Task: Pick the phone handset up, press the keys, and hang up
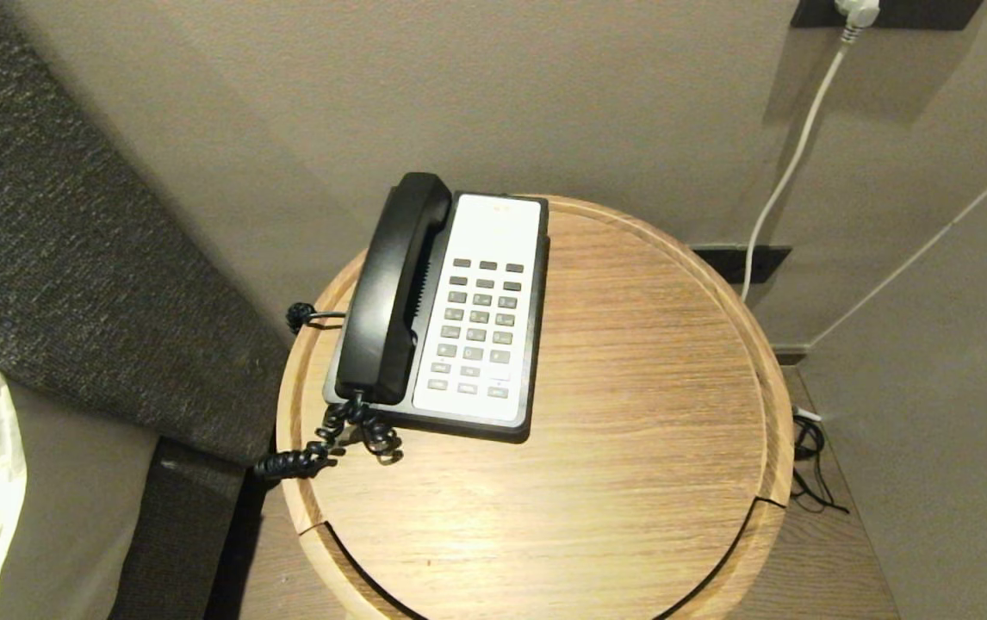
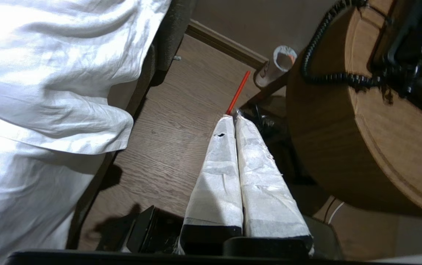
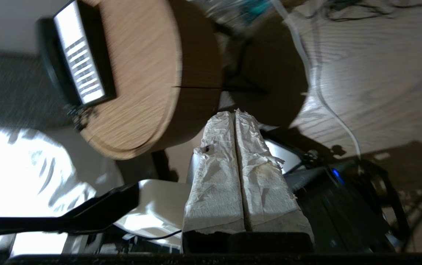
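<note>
handset point(image 1: 394, 288): cradled | keypad point(image 1: 478, 331): legends unreadable | faceplate: writing unreadable

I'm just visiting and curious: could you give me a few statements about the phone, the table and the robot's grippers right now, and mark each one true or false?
1. The phone handset lies in its cradle on the phone base. True.
2. The phone sits on a square glass table. False: the round wooden table carries it.
3. The left gripper is shut and holds nothing. True.
4. The right gripper is gripping the handset. False: it is shut on nothing, down beside the table.
5. The coiled cord hangs over the table's edge. True.
</note>
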Controlling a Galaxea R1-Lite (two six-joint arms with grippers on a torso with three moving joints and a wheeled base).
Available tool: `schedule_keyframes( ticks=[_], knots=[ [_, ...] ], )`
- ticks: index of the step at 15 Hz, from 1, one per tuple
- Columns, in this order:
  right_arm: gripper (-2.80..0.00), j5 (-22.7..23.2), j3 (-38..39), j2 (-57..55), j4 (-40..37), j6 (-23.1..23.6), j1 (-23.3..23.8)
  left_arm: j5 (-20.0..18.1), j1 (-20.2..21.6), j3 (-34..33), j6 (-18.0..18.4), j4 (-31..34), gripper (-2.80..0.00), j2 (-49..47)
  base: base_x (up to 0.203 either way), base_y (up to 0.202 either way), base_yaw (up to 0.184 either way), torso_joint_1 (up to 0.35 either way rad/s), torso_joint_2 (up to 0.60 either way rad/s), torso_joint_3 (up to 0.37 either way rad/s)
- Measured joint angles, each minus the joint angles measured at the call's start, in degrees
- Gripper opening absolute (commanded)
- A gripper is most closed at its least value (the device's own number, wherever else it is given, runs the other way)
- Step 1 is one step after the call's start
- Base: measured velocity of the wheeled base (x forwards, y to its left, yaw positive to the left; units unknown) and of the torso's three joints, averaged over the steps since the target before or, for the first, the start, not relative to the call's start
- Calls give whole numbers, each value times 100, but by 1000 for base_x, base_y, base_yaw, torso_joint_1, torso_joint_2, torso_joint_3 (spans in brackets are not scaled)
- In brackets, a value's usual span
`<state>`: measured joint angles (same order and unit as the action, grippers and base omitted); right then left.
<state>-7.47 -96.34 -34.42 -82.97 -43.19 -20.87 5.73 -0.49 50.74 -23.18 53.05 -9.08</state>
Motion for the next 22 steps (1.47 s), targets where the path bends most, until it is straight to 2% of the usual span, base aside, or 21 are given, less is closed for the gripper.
schedule_keyframes(
  ticks=[4,7,10,13,15,17,20,22],
  knots=[
    [-280,354,625,971,-331,430,1039,-182,16,-579,598,-2,-280,517,0,0,0,0,0,0],
    [-280,895,1135,1593,-422,819,1737,-223,22,-925,650,-35,-280,700,0,0,0,0,0,0],
    [-280,933,2294,2227,-74,1394,2034,-351,18,-1458,692,-490,-280,798,0,0,0,0,0,0],
    [-280,691,4338,2721,1398,2072,2090,-373,22,-2469,904,-1657,-280,870,0,0,0,0,0,0],
    [-280,516,6022,2911,2901,2435,2103,-372,18,-3141,957,-2422,-280,883,0,0,0,0,0,0],
    [-280,419,7528,3034,4399,2727,2108,-370,18,-3593,971,-2801,-280,894,0,0,0,0,0,0],
    [-280,348,8667,3178,6321,3410,2112,-428,22,-4002,1117,-3343,-280,897,0,0,0,0,0,0],
    [-280,495,9114,3234,7307,3846,2112,-445,22,-4418,1611,-4092,-280,898,0,0,0,0,0,0]
  ],
)
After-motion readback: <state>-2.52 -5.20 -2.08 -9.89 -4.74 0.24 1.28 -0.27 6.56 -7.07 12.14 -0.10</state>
